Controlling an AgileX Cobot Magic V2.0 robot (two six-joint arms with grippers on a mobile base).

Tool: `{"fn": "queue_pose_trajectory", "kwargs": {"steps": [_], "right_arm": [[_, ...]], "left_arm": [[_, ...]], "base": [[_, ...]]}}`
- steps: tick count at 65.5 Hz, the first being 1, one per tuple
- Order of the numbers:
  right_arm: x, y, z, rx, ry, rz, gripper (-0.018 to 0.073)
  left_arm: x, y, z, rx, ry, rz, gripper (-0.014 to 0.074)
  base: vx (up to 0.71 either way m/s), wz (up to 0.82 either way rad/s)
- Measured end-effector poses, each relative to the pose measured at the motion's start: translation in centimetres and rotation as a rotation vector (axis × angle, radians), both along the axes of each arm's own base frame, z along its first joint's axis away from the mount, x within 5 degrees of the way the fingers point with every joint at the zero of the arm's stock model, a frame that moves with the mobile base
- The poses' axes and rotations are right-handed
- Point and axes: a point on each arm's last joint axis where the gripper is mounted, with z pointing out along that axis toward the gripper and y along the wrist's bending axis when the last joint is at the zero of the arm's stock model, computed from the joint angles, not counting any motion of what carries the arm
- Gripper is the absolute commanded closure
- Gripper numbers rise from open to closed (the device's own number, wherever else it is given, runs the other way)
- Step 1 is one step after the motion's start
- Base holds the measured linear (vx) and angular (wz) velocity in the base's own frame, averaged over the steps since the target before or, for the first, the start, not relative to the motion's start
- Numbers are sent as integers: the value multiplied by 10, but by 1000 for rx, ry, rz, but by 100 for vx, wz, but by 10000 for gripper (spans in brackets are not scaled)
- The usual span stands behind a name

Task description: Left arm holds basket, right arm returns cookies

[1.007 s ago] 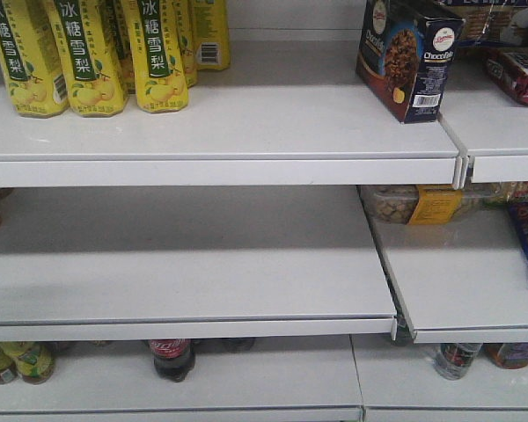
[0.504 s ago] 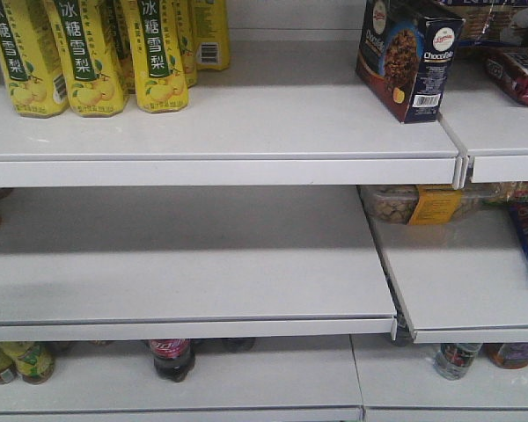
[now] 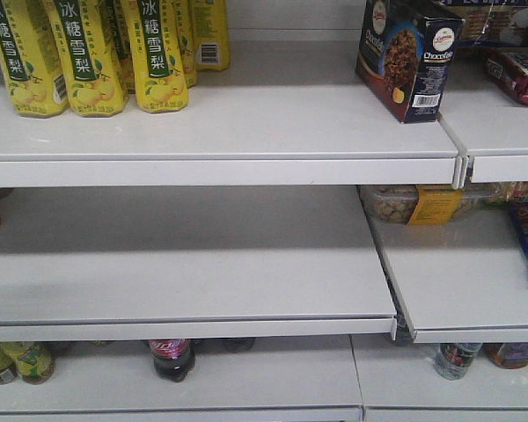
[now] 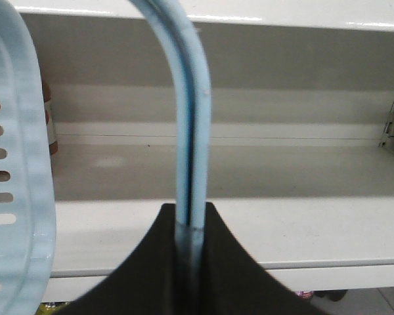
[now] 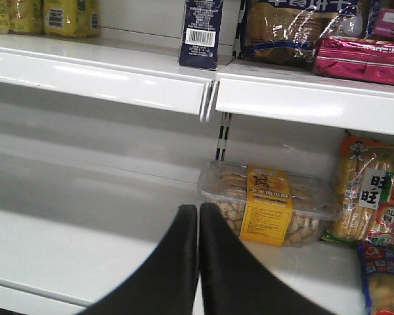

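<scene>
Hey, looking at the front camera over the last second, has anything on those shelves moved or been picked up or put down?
Nothing visibly changed. The Chocofello cookie box stands in the same spot on the top shelf, the yellow drink bottles are where they were, and no arm enters the front view.

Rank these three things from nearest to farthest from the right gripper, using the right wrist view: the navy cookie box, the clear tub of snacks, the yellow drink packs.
1. Clear tub of snacks: just beyond the right gripper, on the middle shelf, slightly right.
2. Navy cookie box: on the upper shelf, almost straight above.
3. Yellow drink packs: upper shelf, far left.
</scene>
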Motion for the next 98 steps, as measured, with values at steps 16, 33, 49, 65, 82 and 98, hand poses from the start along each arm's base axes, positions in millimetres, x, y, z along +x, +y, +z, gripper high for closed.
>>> {"fn": "queue_pose_trajectory", "kwargs": {"steps": [16,33,49,65,82,98], "right_arm": [[0,0,-1,-47,5,-1,567],[-4,-5,-23,18,-23,-59,567],[-11,-11,-38,141,-53,-144,567],[-11,-11,-39,154,-42,-149,566],[-11,-11,-39,162,-41,-149,566],[-11,-11,-39,161,-41,-149,566]], "left_arm": [[0,0,0,0,0,0,603],[0,0,0,0,0,0,603],[0,0,0,0,0,0,603],[0,0,0,0,1,0,603],[0,0,0,0,1,0,603],[0,0,0,0,1,0,603]], "base": [[0,0],[0,0],[0,0],[0,0],[0,0],[0,0]]}}
